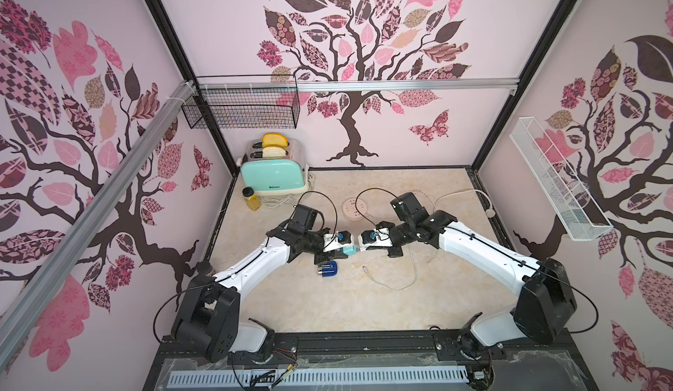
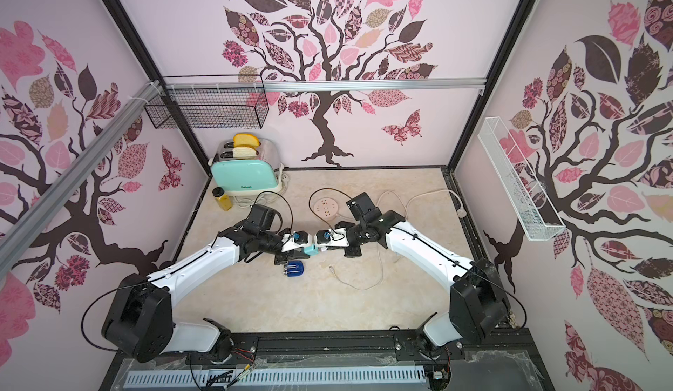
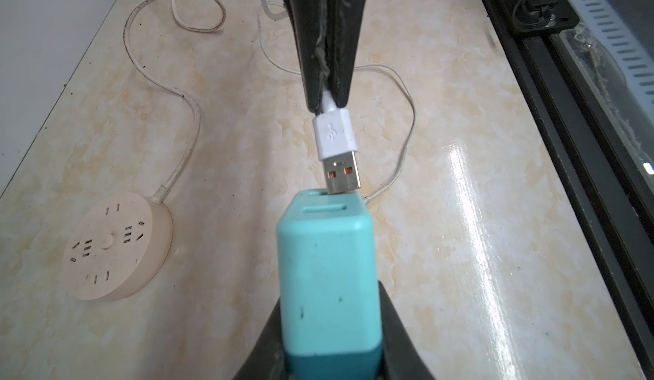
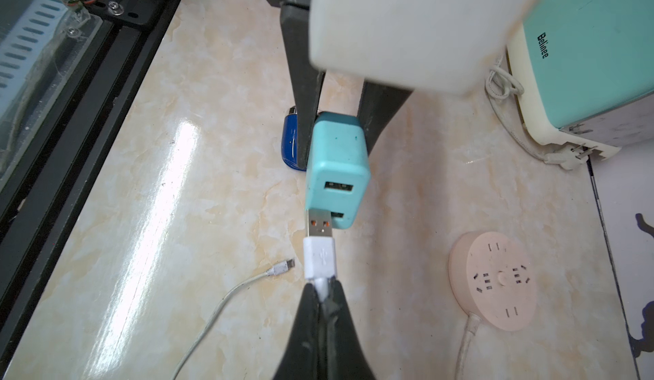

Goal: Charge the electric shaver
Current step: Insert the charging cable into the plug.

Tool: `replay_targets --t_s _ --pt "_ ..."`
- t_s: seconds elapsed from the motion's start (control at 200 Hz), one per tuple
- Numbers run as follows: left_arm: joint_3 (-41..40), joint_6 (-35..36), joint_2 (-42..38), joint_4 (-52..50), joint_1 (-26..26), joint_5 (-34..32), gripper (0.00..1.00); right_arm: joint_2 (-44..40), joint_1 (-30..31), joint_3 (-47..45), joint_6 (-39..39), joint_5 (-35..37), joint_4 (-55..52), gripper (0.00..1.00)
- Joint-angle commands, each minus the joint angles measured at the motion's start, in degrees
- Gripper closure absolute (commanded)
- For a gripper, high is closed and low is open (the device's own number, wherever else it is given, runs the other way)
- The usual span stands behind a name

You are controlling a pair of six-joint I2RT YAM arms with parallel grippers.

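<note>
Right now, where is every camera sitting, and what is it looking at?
Top views: high above the robot's base, looking down at the table; left arm and right arm show, left gripper and right gripper tip to tip mid-table, shaver beside them.
Left wrist: on the left arm, looking past its gripper, which holds the adapter, toward the right gripper.
Right wrist: on the right arm, looking past its gripper, which pinches the cable behind the plug, toward the left gripper.
Shared: both wrist views show adapter, plug and power strip.
</note>
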Motion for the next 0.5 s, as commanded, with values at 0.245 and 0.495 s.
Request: replay_targets --t_s 0.245,0.495 --pt "0.2 -0.3 -0.2 1.1 -0.3 1.5 1.0 0.1 1.0 1.5 1.0 2.6 1.4 1.0" --pt "0.3 -0.4 -0.2 1.3 -0.3 1.4 1.0 0.7 1.8 2.2 0.7 3.9 0.3 1.0"
